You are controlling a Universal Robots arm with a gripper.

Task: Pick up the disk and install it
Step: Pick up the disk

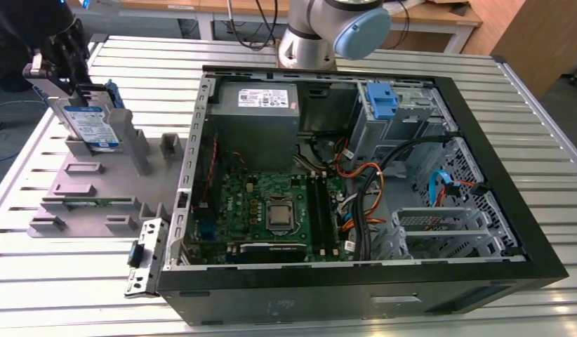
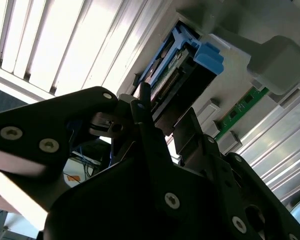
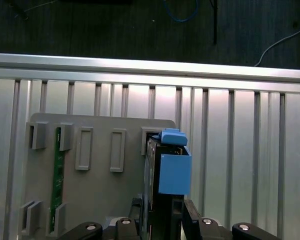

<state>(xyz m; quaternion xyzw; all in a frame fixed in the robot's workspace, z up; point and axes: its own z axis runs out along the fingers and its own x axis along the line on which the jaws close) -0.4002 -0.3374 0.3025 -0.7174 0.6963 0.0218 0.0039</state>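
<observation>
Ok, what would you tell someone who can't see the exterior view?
A gripper sits at the top of a blue-framed disk standing upright in a grey holder on a slatted table. On the exterior view's right lies an open computer case showing its green board.

The arm's pale base joint (image 1: 321, 31) stands at the far edge, and the gripper (image 1: 75, 86) hangs pointed downward at the exterior view's left (its body dark and bulky). In the first wrist view its fingers (image 3: 191, 217) clasp the disk (image 3: 174, 172) from either side.
</observation>
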